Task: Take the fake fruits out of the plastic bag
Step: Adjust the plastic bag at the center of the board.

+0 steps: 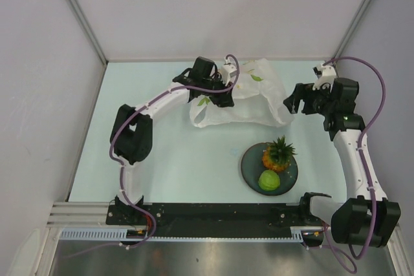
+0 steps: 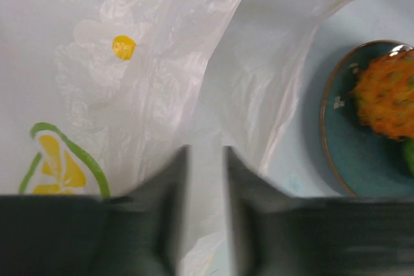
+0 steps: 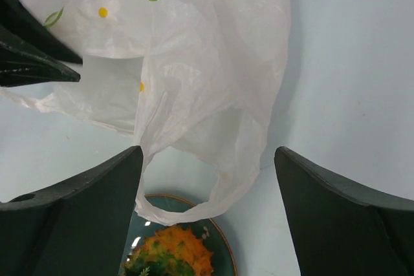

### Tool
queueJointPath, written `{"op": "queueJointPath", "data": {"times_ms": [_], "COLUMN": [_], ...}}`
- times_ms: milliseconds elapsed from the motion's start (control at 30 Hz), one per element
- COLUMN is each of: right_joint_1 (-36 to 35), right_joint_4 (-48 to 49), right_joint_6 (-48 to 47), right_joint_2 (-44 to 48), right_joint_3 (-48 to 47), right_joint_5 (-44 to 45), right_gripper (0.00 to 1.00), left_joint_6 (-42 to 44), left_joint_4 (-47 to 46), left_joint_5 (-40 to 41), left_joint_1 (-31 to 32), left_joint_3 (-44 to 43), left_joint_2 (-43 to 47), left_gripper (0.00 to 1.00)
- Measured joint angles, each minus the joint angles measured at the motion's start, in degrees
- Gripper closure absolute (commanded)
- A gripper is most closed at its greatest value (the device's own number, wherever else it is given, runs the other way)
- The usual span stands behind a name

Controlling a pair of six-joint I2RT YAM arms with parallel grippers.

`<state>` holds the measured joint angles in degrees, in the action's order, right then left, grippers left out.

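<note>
The plastic bag (image 1: 249, 98) lies crumpled at the far middle of the table (image 1: 174, 159), thin, crinkly and milky, printed with citrus slices. I can't make out any fruit through it. An orange pineapple (image 1: 277, 155) with a spiky crown and a smooth green round fruit (image 1: 270, 181) already sit on the dark plate (image 1: 249, 167) nearer me. The left gripper (image 2: 206, 153) has its jaws partly open above the bag, holding nothing. The right gripper (image 3: 208, 153) gapes wide beside the bag, empty. It looks mid-emptying, and next I'd expect the bag's mouth to be lifted so the right can reach in.
</note>
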<state>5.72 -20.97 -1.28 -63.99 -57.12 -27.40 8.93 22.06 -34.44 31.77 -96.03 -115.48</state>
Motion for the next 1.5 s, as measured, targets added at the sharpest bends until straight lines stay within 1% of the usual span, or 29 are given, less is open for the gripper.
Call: {"op": "queueJointPath", "data": {"times_ms": [33,67,133,167,200,267,333,433,500,567,667,833,900,933,967,1000,1033,1067,1100,1133,1167,1267,1367,1500], "right_joint_1": [-0.4,-1.3,-4.6,-6.7,-8.3,-11.9,-14.6,-18.2,-20.5,-22.2,-23.7,-23.9,-23.9,-23.9,-23.8,-23.7,-23.6,-23.5,-23.1,-22.8,-22.3,-19.2,-16.9,-17.4], "right_joint_4": [0.0,-0.1,-0.5,-0.9,-1.4,-2.5,-3.7,-4.3,-4.2,-4.0,-3.6,-3.0,-2.4,-2.0,-1.6,-1.1,-0.7,-0.2,0.2,0.8,1.4,2.3,2.7,3.2], "right_joint_6": [-0.7,-1.7,-4.8,-6.5,-7.9,-11.0,-13.5,-16.5,-18.0,-19.0,-20.5,-21.8,-22.4,-22.8,-23.0,-23.3,-23.8,-24.2,-24.8,-25.0,-25.2,-24.3,-22.4,-18.7], "right_joint_2": [0.2,0.4,0.7,0.7,0.7,0.4,-0.3,-2.4,-4.2,-6.1,-9.0,-12.1,-13.2,-13.7,-14.4,-15.1,-15.7,-16.2,-16.9,-17.6,-18.6,-22.6,-26.1,-26.1], "right_joint_3": [0.0,0.0,0.0,0.0,-0.1,-0.2,-0.6,-1.2,-1.3,-1.3,-1.3,-1.5,-1.9,-2.2,-2.6,-3.0,-3.5,-3.8,-4.2,-4.8,-5.5,-10.6,-18.4,-26.7], "right_joint_5": [0.0,0.0,0.9,1.1,1.3,1.6,2.0,4.1,7.2,10.3,15.8,22.6,24.9,25.9,26.8,27.4,28.0,28.3,28.6,28.5,28.1,24.3,19.1,9.7], "right_gripper": [0.10,0.08,0.08,0.08,0.08,0.08,0.08,0.08,0.08,0.09,0.12,0.21,0.30,0.36,0.49,0.55,0.73,0.87,0.97,1.00,1.00,1.00,1.00,1.00], "left_joint_6": [0.5,0.7,0.8,0.7,0.7,0.7,0.7,0.9,1.1,0.8,-1.4,-4.7,-5.6,-6.2,-7.0,-7.6,-8.2,-8.7,-9.1,-8.8,-9.1,-8.9,-8.0,-4.0], "left_joint_4": [0.3,0.4,0.7,0.8,0.8,0.8,1.4,0.7,0.3,-0.1,0.5,4.0,5.7,6.4,7.1,7.5,8.1,8.6,9.2,9.9,10.3,11.0,10.7,13.7], "left_joint_5": [1.0,1.8,3.9,5.2,6.4,10.0,13.7,19.6,23.4,26.9,31.3,33.5,34.0,34.3,34.4,34.4,34.4,34.1,33.6,32.4,31.1,25.9,20.2,15.7], "left_joint_1": [0.0,0.0,-0.1,-0.2,-0.3,-0.5,-0.6,-0.7,-0.8,-0.9,-1.1,-1.7,-1.8,-1.9,-1.9,-2.0,-2.1,-2.4,-2.7,-3.3,-4.1,-7.7,-12.2,-16.7], "left_joint_3": [0.0,-0.1,-0.1,0.2,0.9,3.7,6.4,9.7,11.9,14.0,16.5,18.4,17.8,17.3,16.8,16.4,16.1,15.9,15.4,14.4,13.2,8.3,5.0,3.2], "left_joint_2": [0.0,0.0,0.3,0.9,2.0,6.4,12.5,22.2,27.1,30.1,29.4,20.7,17.2,15.4,13.6,12.2,11.1,10.3,9.6,9.0,8.6,8.3,9.7,15.1], "left_gripper": [0.37,0.27,0.22,0.12,0.07,0.02,0.00,0.00,0.00,0.00,0.00,0.00,0.00,0.06,0.13,0.21,0.44,0.58,0.84,0.93,1.00,1.00,1.00,1.00]}}
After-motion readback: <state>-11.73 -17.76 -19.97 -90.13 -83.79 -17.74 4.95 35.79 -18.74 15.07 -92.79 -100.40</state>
